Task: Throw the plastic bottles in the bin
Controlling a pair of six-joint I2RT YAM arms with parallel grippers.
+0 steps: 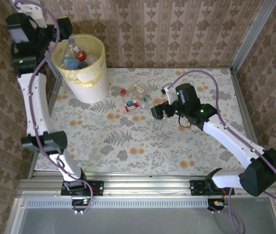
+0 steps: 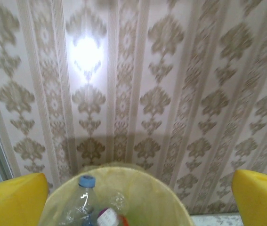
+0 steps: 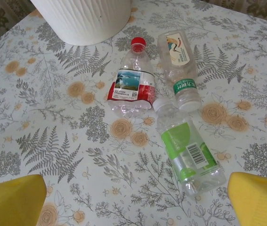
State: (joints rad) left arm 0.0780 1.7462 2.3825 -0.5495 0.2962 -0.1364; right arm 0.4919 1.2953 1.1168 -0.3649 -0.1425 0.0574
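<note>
Nearest, found left hand (image 2: 135, 197) splayed wide above bin (image 1: 91, 87), fingers (image 2: 11, 200) clear of everything, nothing held. Judged drop step on that side done; next calls for coming down to desk (image 1: 176, 146) for another pick. Noted bin at far left corner, upright, several bottles (image 1: 74, 56) inside. Found right hand (image 3: 135, 200) likewise released, empty, hovering low over three bottles lying mid-desk, right of bin. Judged next move: descend on green-label bottle (image 3: 190, 155), closest to that hand, straddle its body, clench. Flagged risks: white cap (image 3: 161, 102) close against red-label bottle (image 3: 129, 87); third bottle (image 3: 179, 63) just beside; crushed plastic likely to slip or roll.
</note>
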